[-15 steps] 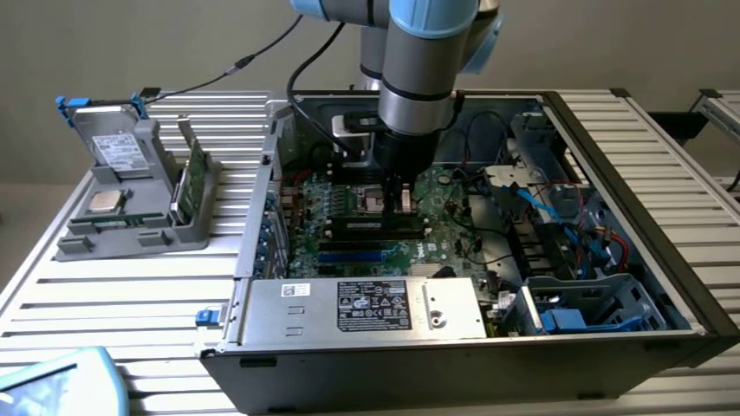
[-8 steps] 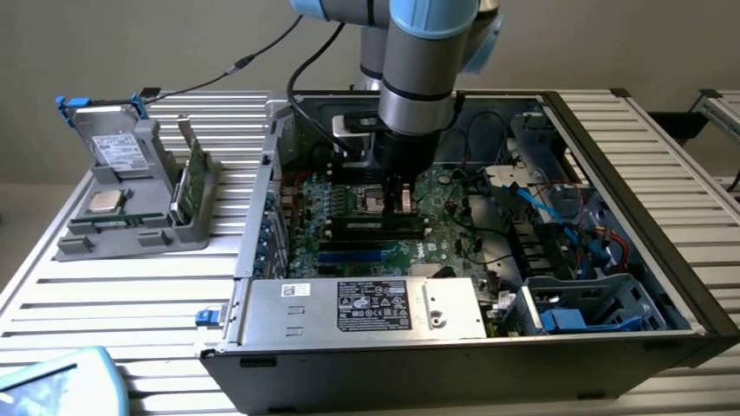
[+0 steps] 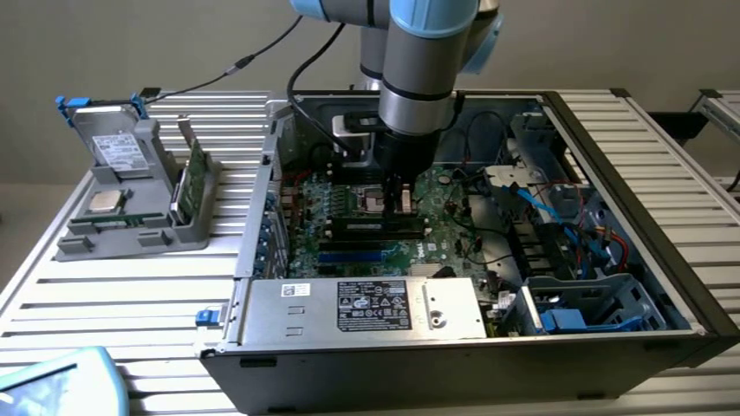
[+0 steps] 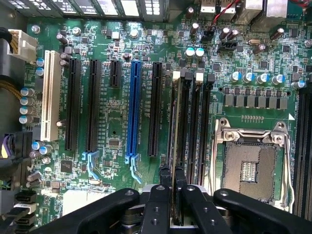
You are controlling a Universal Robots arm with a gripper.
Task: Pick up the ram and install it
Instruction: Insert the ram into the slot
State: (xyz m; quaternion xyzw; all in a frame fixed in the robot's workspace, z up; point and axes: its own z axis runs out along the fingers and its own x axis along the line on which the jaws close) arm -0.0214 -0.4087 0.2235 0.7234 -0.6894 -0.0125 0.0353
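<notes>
My gripper (image 3: 401, 204) reaches down into the open computer case (image 3: 647, 251), over the motherboard (image 3: 347, 195). In the wrist view the gripper (image 4: 171, 173) is shut on the ram (image 4: 175, 122), a slim stick seen edge-on. The ram runs along the first of the black memory slots (image 4: 195, 122), beside the empty processor socket (image 4: 248, 168). Whether the ram is seated in the slot or just above it I cannot tell.
Long black and blue expansion slots (image 4: 134, 107) lie on the far side of the ram from the socket. A silver power supply (image 3: 370, 308) sits at the case's front edge, with cables and drive bays (image 3: 578, 260) at the exterior view's right. A grey holder (image 3: 127, 208) with a processor chip and a green card (image 3: 191, 178) stands outside, at the exterior view's left.
</notes>
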